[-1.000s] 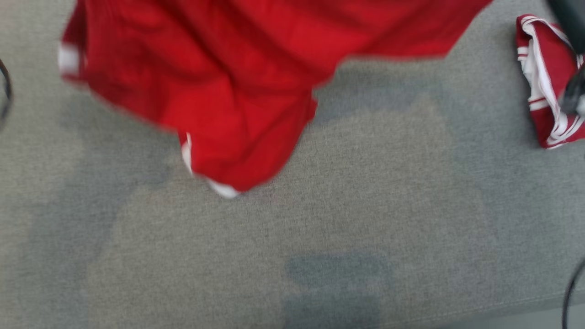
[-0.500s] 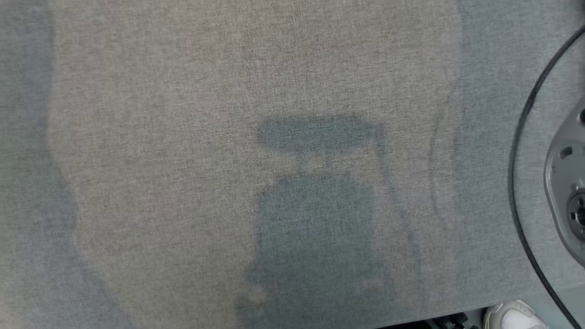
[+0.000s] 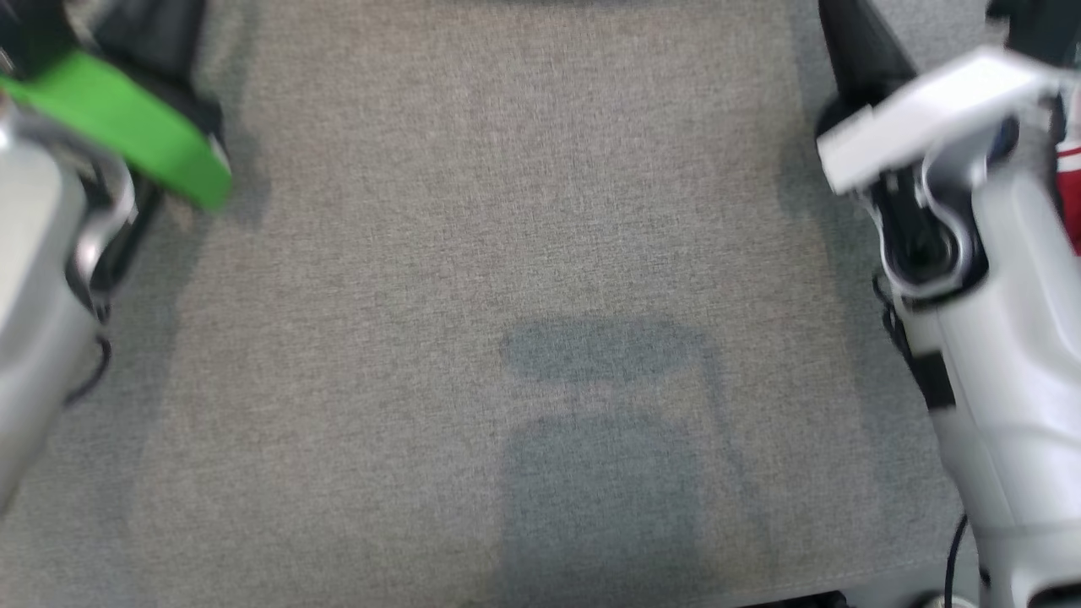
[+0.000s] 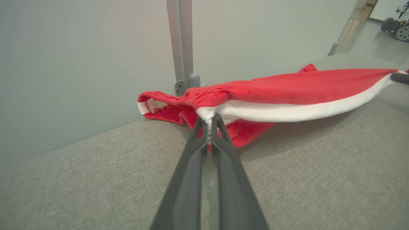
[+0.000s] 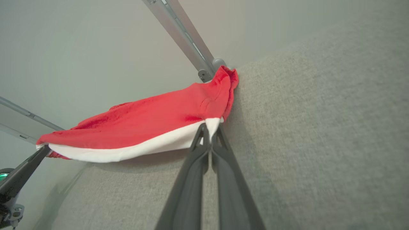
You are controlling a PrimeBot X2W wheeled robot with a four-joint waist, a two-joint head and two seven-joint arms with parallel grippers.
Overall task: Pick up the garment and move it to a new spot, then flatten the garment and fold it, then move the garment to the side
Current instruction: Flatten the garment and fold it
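The garment (image 4: 287, 86) is red with a white hem and hangs stretched between both grippers just above the grey fabric surface (image 3: 540, 253). My left gripper (image 4: 209, 123) is shut on one corner of the white hem. My right gripper (image 5: 210, 131) is shut on the other hem corner of the garment (image 5: 153, 121). The garment's far part sags onto the surface near the wall. In the right wrist view the left gripper (image 5: 40, 151) shows at the lower left, at the garment's far corner. The head view has my left arm (image 3: 42, 279) and right arm (image 3: 996, 355) at its sides.
A pale wall with a metal post (image 4: 180, 48) stands at the back of the surface. A strip of another red-and-white cloth (image 3: 1069, 194) peeks out at the head view's right edge, behind my right arm. A green band (image 3: 127, 127) marks the left arm.
The head camera has swung down: the red garment has left its picture and both forearms have come in at the sides. Both grippers stay shut.
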